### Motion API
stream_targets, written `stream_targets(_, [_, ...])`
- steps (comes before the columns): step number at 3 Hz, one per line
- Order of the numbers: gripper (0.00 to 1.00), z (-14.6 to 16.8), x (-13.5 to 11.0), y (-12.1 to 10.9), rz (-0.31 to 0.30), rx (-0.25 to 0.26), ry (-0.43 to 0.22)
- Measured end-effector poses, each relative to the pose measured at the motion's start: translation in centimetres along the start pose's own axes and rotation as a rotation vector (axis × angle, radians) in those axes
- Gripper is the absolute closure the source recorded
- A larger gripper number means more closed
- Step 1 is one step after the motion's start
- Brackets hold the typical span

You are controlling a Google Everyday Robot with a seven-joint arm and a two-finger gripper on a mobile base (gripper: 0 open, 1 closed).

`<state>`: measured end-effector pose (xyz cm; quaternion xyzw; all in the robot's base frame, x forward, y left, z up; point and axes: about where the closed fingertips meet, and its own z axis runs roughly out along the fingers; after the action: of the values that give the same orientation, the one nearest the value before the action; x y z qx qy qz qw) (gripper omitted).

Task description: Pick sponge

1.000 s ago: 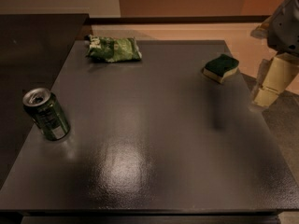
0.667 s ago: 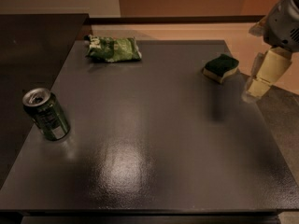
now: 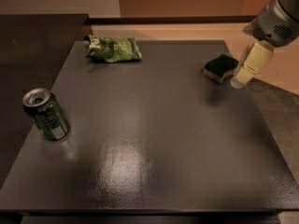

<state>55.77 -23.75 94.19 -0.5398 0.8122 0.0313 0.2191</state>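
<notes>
The sponge point(image 3: 220, 68) lies flat near the far right edge of the worktop point(image 3: 154, 139), green scouring side up, with the gripper point(image 3: 243, 76) poised just beside it on the right. It looks light and soft and would likely squash under a firm squeeze; the wavy long sides seem the best hold. The gripper is open. The arm point(image 3: 278, 17) is cut off at the frame's corner.
</notes>
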Motion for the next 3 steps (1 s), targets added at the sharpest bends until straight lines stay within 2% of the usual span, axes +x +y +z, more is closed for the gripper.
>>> stream_targets(3, [0.0, 6.0, 2.1, -6.7, 0.124, -0.05, -0.087])
